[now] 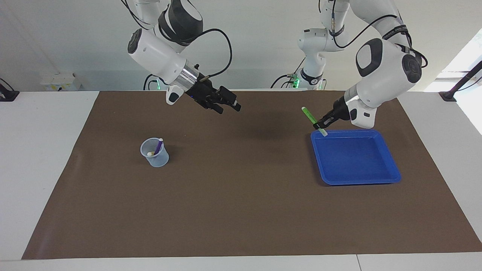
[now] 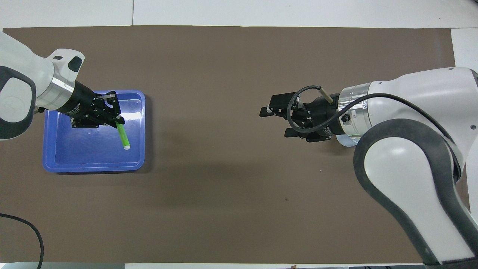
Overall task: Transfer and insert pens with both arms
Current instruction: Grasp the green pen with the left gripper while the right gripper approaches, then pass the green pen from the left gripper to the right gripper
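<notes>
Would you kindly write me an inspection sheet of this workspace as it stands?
Surface: brown mat on a white table.
Job's things: green pen tilted in the left gripper, over the blue tray's corner; purple pen and a pale-ended pen, colour unclear, stand in the clear cup toward the right arm's end.
Clutter: nothing seen.
Grippers: left gripper shut on the green pen; right gripper open, empty, raised over bare mat.
Cables: black cables loop along both arms; one hangs in the air by the left arm.
Surroundings: white wall; two small arm bases with green lights.
</notes>
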Tool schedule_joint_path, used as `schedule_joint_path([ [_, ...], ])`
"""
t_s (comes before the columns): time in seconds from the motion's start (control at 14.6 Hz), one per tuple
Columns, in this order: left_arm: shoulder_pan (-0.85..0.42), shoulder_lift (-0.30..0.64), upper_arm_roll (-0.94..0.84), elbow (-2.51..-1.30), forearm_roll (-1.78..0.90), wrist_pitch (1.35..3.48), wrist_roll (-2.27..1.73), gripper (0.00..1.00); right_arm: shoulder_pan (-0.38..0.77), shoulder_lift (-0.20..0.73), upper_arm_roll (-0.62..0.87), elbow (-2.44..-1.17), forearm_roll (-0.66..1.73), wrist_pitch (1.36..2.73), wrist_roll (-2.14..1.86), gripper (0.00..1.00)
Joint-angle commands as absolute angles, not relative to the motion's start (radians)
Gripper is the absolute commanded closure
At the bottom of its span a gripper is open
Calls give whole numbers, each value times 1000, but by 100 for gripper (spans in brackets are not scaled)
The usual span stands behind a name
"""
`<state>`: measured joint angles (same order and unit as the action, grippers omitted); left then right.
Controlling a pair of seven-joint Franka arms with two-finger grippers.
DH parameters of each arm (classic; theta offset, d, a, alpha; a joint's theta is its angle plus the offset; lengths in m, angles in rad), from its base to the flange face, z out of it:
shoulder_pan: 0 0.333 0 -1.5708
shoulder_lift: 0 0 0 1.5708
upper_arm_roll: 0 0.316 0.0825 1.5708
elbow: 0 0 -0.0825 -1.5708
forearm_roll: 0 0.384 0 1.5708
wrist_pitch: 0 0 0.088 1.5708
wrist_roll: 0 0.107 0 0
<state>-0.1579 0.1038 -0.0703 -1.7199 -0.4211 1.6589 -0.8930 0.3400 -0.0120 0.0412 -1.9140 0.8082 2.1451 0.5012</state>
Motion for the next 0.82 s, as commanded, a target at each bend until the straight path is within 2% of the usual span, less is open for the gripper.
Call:
schedule_joint_path([
  [0.0, -204, 39, -60, -1795, -517, 1675, -1078, 100, 360, -15, 41, -1927, 862, 2209, 547, 0],
  [0.34, -293, -26, -60, -1914, -619, 1848, -1428, 100, 475, -8, 41, -1930, 894, 2374, 654, 0],
  [0.62, -291, -31, -58, -1930, -702, 1887, -1534, 100, 518, -21, 41, -1971, 893, 2393, 608, 0],
  [0.75, -285, -31, -58, -1931, -721, 1894, -1549, 100, 531, -21, 41, -1974, 891, 2404, 603, 7],
])
